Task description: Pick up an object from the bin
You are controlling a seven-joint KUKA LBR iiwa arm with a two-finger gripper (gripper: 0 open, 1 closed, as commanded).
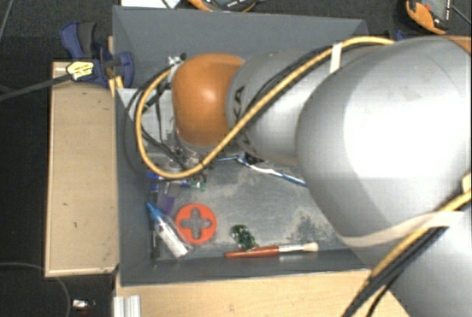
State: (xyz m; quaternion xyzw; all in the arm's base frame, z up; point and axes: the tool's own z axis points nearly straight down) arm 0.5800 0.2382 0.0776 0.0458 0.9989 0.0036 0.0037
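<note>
My gripper (179, 159) reaches down at the left side of the bin, under the arm's orange cover, and only its dark body shows. Just below it lie a small blue piece (157, 178) and a purple piece (167, 200). Nearer the front sits an orange round disc with a cross-shaped cut-out (196, 224). A white tube with a blue end (167, 233) lies to the left of the disc, touching its edge.
A small green thing (242, 237) and a paintbrush with a red-orange handle (270, 251) lie along the front wall. A blue and white thing (274, 174) pokes out from under the arm, which covers the bin's right and back.
</note>
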